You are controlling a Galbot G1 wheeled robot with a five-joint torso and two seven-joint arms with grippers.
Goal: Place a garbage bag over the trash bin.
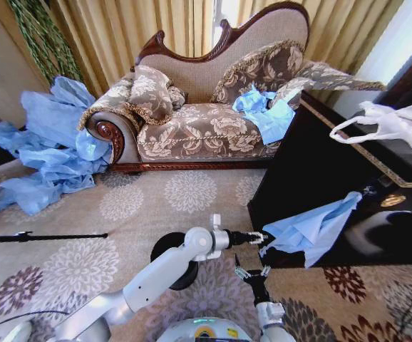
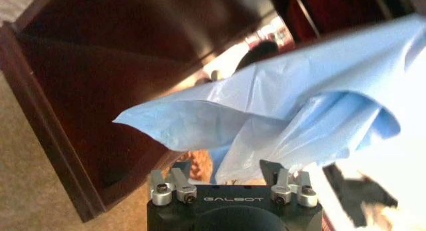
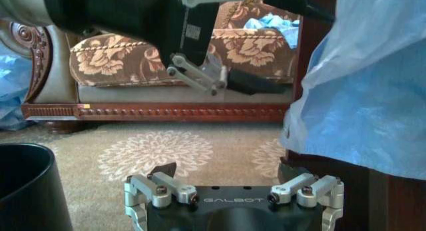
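Progress: I judge the job barely begun. I have the garbage bag (image 1: pixel 311 229) in reach, hanging off the edge of the dark cabinet (image 1: pixel 313 164), but it is not opened and nothing covers the trash bin (image 1: pixel 172 261).
Left to do: pull the bag clear, spread its mouth, carry it over the bin and draw it down round the rim.
Bag position: at about 2 o'clock from the bin in my head view, apart from it, draped down the cabinet's side.
Bin position: on the carpet (image 1: pixel 156 206) just in front of my base, partly behind my left arm, mouth up and unlined.
Left gripper (image 1: pixel 257 238): forearm stretched across toward 3 o'clock, wrist level, fingertips at the bag's near edge. On the wrist view its jaws stand apart with film lying between them; I can't tell that they pinch it.
Right gripper (image 1: pixel 251 273): raised from below, pointing toward 12 o'clock, just beneath the left one, jaws spread and holding nothing.
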